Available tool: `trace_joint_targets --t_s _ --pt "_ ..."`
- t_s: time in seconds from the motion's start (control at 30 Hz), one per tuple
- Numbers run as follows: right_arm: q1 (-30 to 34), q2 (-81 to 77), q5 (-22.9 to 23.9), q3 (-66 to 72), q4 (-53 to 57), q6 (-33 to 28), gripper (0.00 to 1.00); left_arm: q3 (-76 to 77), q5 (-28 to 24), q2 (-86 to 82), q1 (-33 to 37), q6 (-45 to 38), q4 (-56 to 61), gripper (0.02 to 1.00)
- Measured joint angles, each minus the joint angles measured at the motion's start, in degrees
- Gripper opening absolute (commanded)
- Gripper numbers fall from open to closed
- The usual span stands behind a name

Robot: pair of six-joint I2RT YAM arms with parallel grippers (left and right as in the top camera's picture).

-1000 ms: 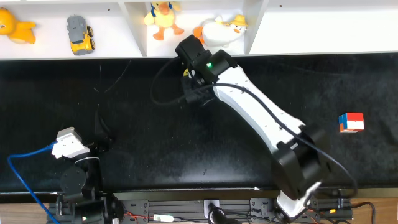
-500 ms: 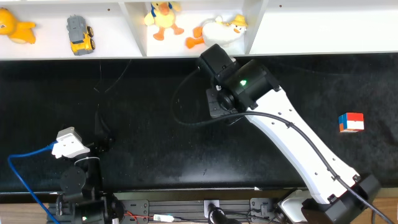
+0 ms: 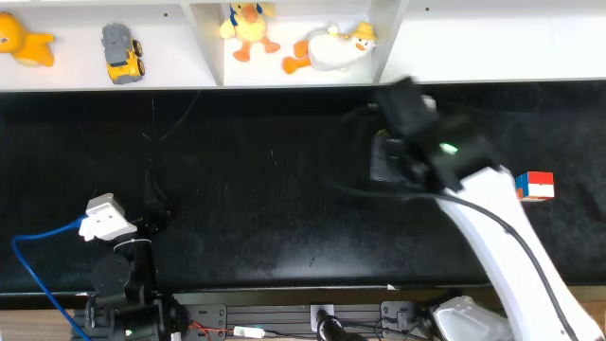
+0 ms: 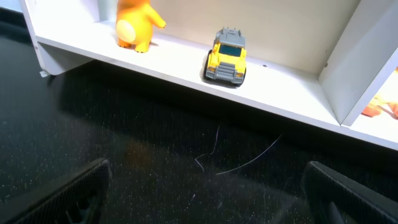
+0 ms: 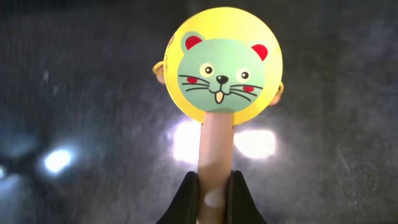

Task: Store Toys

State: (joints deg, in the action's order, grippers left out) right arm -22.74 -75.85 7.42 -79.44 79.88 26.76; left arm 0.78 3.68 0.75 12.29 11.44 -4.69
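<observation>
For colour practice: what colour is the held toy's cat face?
The cat face is pale green; right wrist view shows it best.

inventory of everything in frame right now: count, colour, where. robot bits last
cat-face rattle: 1, yellow, green face, tan handle; held over the table
toy truck: 1, yellow and grey; left shelf compartment
animal figure: 1, yellow-orange; left compartment, apart from the truck
plush duck: 1, yellow; middle compartment
plush bird: 1, white with orange; middle compartment, beside the duck
cube: 1, red, white and blue; on the table's right side
shelf: 1, white; along the table's far edge
table: 1, black
blue cable: 1; by the left arm
left gripper: 1, open; low, facing the shelf
right gripper: 1, shut on the rattle's handle
</observation>
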Motion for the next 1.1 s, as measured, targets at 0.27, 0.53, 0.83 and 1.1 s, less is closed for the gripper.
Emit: trace_joint_targets --t_s 0.27,0.53,0.83,1.1 --pt "10.8 7.4 0.0 10.3 -7.9 -1.0 0.042 0.0 0.0 0.0 0.0 0.0 0.0 0.998" --pt "22.3 6.0 -3.2 14.7 -16.9 -7.8 0.042 0.0 0.0 0.0 0.0 0.0 0.0 0.998" --pt "29.9 -4.6 -10.0 14.8 -23.3 -17.4 0.042 0.0 0.0 0.0 0.0 0.0 0.0 0.998" --pt "29.9 -8.9 -11.6 14.8 -28.8 -21.7 0.042 0.0 0.0 0.0 0.0 0.0 0.0 0.998"
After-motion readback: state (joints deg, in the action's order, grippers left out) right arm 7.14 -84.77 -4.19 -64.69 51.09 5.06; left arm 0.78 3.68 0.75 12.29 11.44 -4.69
